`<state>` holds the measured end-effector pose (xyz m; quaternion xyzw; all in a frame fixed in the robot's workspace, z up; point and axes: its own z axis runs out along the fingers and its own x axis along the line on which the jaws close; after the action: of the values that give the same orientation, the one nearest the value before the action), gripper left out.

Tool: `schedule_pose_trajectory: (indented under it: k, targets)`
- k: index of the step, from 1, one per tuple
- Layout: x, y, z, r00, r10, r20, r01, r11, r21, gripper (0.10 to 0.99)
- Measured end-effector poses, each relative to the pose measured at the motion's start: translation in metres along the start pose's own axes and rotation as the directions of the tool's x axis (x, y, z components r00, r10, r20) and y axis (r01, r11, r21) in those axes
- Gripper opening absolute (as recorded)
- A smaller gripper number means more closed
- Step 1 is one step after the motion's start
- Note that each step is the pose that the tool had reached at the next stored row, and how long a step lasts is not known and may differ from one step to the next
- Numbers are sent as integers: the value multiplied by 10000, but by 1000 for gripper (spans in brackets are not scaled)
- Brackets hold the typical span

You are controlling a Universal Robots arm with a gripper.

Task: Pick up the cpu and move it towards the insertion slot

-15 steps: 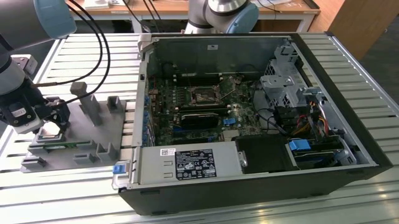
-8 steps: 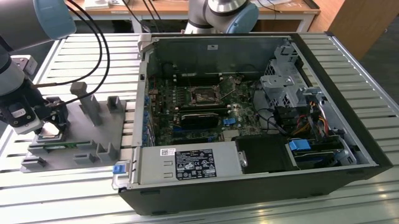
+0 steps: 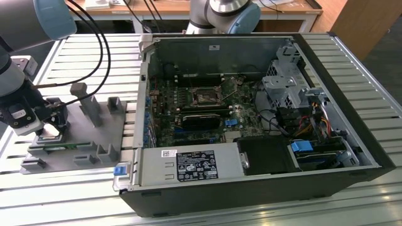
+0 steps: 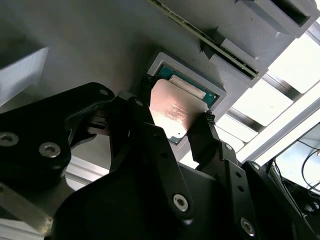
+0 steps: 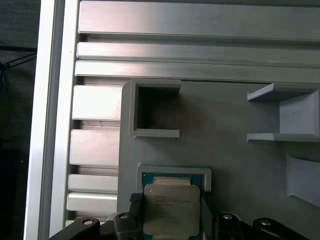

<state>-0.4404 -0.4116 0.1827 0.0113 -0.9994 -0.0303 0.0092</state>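
Observation:
The cpu [image 5: 171, 210] is a flat square chip with a silver top. It lies at a square recess of the grey plastic tray [image 3: 94, 136] at the exterior view's left, and it looks pinkish in the second wrist view [image 4: 172, 112]. My gripper [image 3: 47, 128] stands right over it. The two black fingers [image 5: 135, 202] press against opposite edges of the chip in both wrist views, so the gripper [image 4: 175, 107] is shut on it. The insertion slot [image 3: 205, 97], a dark square socket with a metal frame, sits on the motherboard inside the open computer case, far to the exterior view's right of the gripper.
The tray carries upright grey posts [image 3: 88, 101] and a thin green circuit strip [image 3: 60, 146] along its near edge. The open case's side wall [image 3: 146, 94] rises between tray and motherboard. A black card [image 3: 201, 120] and cables [image 3: 94, 52] lie near. The table is slatted aluminium [image 3: 351, 52].

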Motion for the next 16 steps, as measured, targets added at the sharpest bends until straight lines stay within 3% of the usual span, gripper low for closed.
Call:
schedule_pose_trajectory:
  k: [6, 16]
  targets:
    - [0, 1, -9, 10000, 0, 4, 0, 10000, -2, 541]
    - [2, 7, -108, 10000, 0, 1, 0, 10000, -1, 541]
